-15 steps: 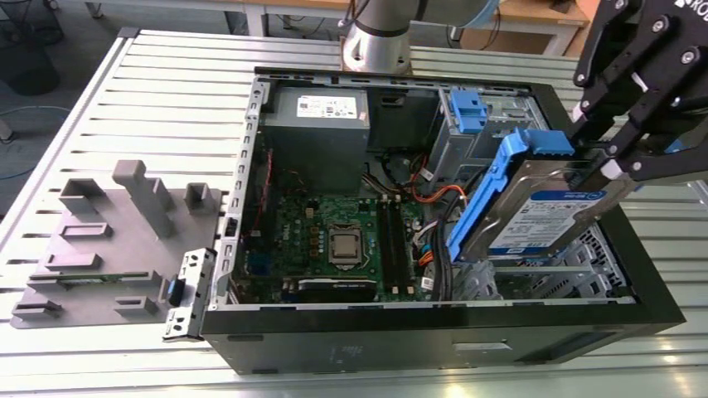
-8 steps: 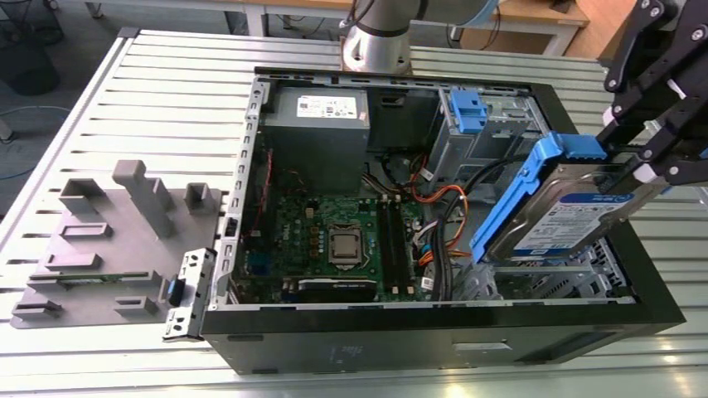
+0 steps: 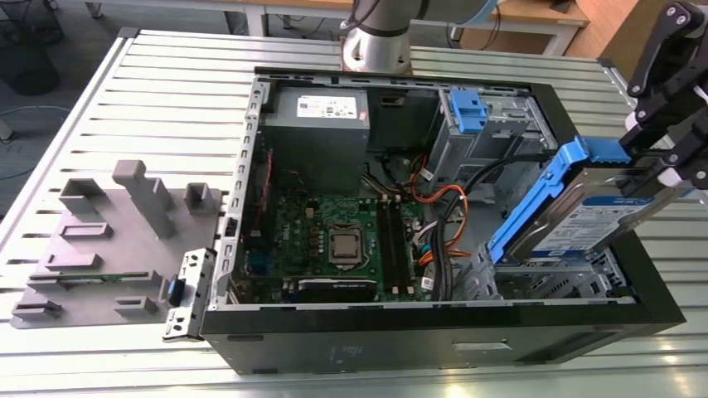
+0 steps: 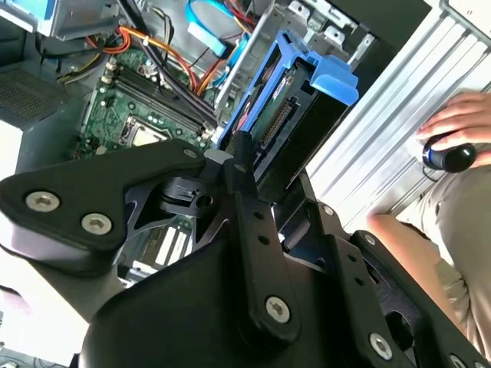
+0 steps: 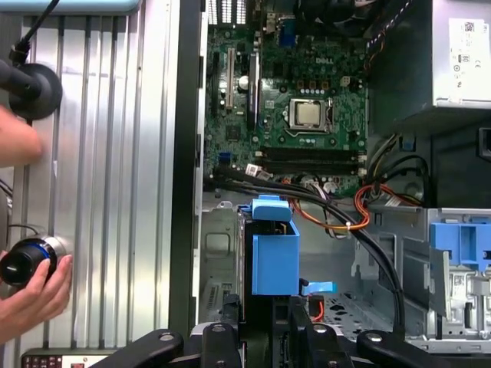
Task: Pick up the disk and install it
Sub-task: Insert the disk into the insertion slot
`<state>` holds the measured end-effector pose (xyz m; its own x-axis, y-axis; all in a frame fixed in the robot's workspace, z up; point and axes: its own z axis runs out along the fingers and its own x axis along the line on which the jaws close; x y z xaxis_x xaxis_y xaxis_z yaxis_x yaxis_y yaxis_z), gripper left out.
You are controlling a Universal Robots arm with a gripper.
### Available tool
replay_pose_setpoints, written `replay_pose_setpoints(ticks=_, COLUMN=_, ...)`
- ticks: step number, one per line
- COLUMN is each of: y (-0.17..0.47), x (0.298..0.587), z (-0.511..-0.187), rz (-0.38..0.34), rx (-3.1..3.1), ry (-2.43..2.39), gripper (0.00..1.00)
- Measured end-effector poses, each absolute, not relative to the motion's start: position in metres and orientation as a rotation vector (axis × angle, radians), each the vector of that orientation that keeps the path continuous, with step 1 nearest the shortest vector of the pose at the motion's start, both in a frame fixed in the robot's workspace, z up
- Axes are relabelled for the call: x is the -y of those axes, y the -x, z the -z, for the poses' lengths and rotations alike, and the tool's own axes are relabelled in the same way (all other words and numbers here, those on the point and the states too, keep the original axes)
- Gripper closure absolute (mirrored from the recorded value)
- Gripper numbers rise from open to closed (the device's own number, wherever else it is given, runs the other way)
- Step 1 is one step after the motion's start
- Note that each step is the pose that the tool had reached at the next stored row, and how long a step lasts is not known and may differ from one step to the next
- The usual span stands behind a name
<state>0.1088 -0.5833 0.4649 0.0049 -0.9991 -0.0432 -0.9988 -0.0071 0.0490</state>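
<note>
The disk [image 3: 586,220] is clamped in the pincer [image 3: 655,172], whose fingers are closed on it. It is held on edge and tilted. Its long axis slopes from the pincer down to the metal cage [image 3: 553,278] inside the open case [image 3: 443,336], which lies below the pincer. In both wrist views its blue end is seen just beyond the fingertips, and the motherboard [image 5: 307,115] lies farther off. The case is carried on the counter [image 3: 166,99].
</note>
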Motion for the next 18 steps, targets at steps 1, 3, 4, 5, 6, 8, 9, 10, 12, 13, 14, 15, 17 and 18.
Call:
replay_pose_setpoints(ticks=1, y=-0.1110, x=0.5833, z=-0.4645, rz=0.103, rx=2.210, ry=-2.224, gripper=0.65)
replay_pose_setpoints(ticks=3, y=-0.1152, x=0.5830, z=-0.4638, rz=0.103, rx=2.210, ry=-2.223, gripper=0.65)
replay_pose_setpoints(ticks=4, y=-0.1166, x=0.5828, z=-0.4634, rz=0.103, rx=2.210, ry=-2.223, gripper=0.65)
replay_pose_setpoints(ticks=5, y=-0.1172, x=0.5824, z=-0.4629, rz=0.104, rx=2.209, ry=-2.223, gripper=0.65)
replay_pose_setpoints(ticks=6, y=-0.1172, x=0.5821, z=-0.4625, rz=0.104, rx=2.209, ry=-2.223, gripper=0.65)
replay_pose_setpoints(ticks=8, y=-0.1172, x=0.5814, z=-0.4621, rz=0.104, rx=2.210, ry=-2.223, gripper=0.65)
replay_pose_setpoints(ticks=9, y=-0.1173, x=0.5811, z=-0.4619, rz=0.104, rx=2.209, ry=-2.223, gripper=0.65)
replay_pose_setpoints(ticks=10, y=-0.1173, x=0.5808, z=-0.4616, rz=0.104, rx=2.209, ry=-2.223, gripper=0.65)
replay_pose_setpoints(ticks=12, y=-0.1173, x=0.5799, z=-0.4611, rz=0.104, rx=2.209, ry=-2.223, gripper=0.65)
replay_pose_setpoints(ticks=13, y=-0.1173, x=0.5795, z=-0.4609, rz=0.104, rx=2.209, ry=-2.223, gripper=0.65)
replay_pose_setpoints(ticks=14, y=-0.1173, x=0.5792, z=-0.4606, rz=0.104, rx=2.209, ry=-2.223, gripper=0.65)
replay_pose_setpoints(ticks=15, y=-0.1174, x=0.5789, z=-0.4604, rz=0.104, rx=2.209, ry=-2.223, gripper=0.65)
replay_pose_setpoints(ticks=17, y=-0.1173, x=0.5789, z=-0.4604, rz=0.104, rx=2.209, ry=-2.223, gripper=0.65)
replay_pose_setpoints(ticks=18, y=-0.1173, x=0.5789, z=-0.4604, rz=0.104, rx=2.209, ry=-2.223, gripper=0.65)
